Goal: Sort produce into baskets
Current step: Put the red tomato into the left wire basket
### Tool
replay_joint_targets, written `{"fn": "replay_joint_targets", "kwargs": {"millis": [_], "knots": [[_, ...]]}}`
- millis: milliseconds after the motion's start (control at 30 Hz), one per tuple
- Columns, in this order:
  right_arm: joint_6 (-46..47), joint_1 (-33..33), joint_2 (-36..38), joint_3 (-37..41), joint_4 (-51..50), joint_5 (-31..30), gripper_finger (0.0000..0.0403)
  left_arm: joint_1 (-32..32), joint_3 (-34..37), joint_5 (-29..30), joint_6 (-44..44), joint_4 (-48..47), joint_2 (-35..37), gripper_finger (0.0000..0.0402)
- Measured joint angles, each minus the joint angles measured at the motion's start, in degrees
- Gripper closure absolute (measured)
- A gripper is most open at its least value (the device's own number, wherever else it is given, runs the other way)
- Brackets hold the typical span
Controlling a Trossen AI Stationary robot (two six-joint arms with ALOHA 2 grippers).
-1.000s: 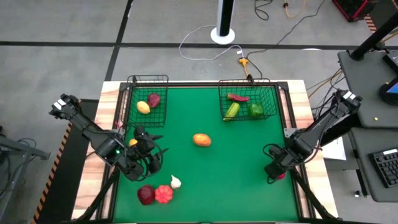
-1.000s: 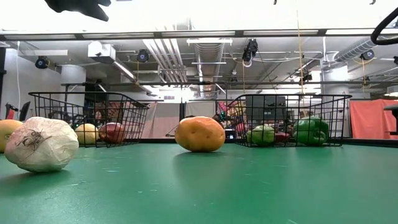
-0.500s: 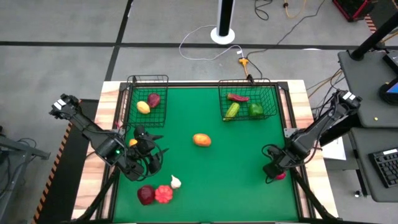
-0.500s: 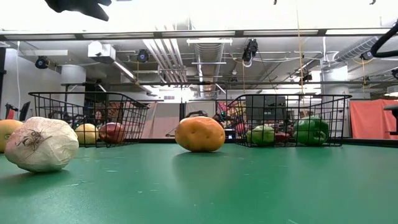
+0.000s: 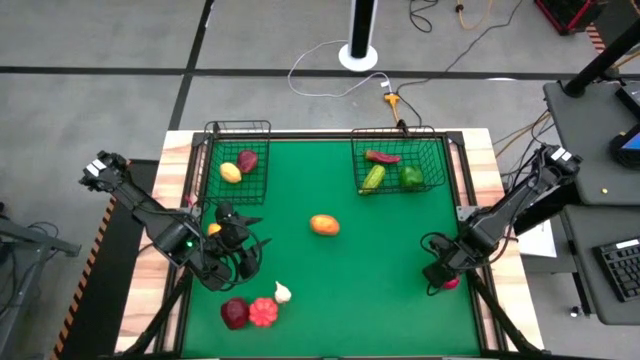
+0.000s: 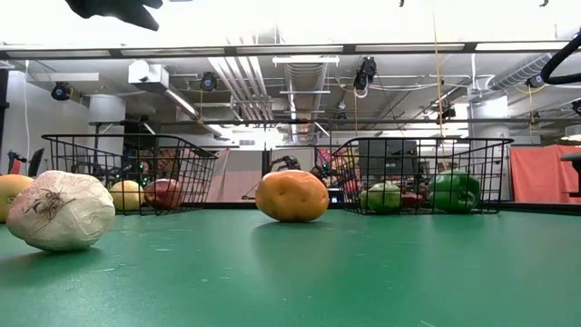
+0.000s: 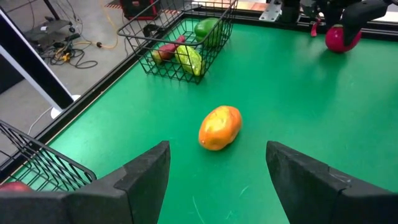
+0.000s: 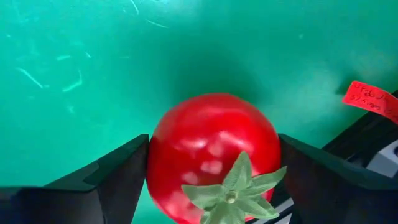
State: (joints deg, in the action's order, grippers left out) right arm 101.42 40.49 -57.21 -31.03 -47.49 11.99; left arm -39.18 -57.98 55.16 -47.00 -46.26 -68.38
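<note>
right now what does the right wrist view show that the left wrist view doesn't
Only the right wrist view shows the red tomato close up with its green leafy top, sitting between the open fingers of the right gripper, and a red tag at the table edge. Only the left wrist view shows the orange fruit, a wire basket holding green and red produce, a corner of the other basket, and the open left gripper. Both show the green table, and the tomato appears small and far off in the left view.

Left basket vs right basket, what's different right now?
The left basket holds two pieces, a yellow one and a dark maroon one; the right basket holds three, red and two green. Both are black wire mesh at the table's far edge.
</note>
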Motion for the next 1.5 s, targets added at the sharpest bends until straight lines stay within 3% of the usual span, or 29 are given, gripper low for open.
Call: {"fn": "replay_joint_targets", "kwargs": {"millis": [233, 467, 633, 767, 1033, 1333, 1500], "knots": [[-1.0, -0.1, 0.1, -2.3, 0.7, -1.4, 0.0077, 0.0, 0.0, 0.0, 0.0, 0.0, 0.0, 0.0155], [-10.5, -3.1, -0.1, -6.9, 16.3, -17.7, 0.0077, 0.0, 2.0, 1.4, 2.7, 3.6, 0.0, 0.0155], [-25.9, -9.2, -3.0, -10.9, 27.0, -24.0, 0.0076, 0.0, 5.7, 1.4, 13.5, 14.8, 0.0, 0.0155], [-41.5, -15.4, -8.1, -15.6, 33.3, -24.0, 0.0076, 0.1, 9.1, 1.3, 20.6, 23.5, 0.0, 0.0155], [-69.7, -25.3, -21.2, -29.2, 35.7, -23.7, 0.0076, 0.0, 15.4, 1.3, 33.7, 37.9, 0.0, 0.0155], [-93.9, -29.7, -36.2, -40.8, 48.0, -16.5, 0.0076, 0.0, 18.2, 2.5, 33.0, 44.1, 0.0, 0.0153], [-105.9, -29.8, -42.9, -45.7, 47.0, -16.4, 0.0076, 0.0, 18.0, 2.4, 28.5, 44.2, 0.0, 0.0137]]}}
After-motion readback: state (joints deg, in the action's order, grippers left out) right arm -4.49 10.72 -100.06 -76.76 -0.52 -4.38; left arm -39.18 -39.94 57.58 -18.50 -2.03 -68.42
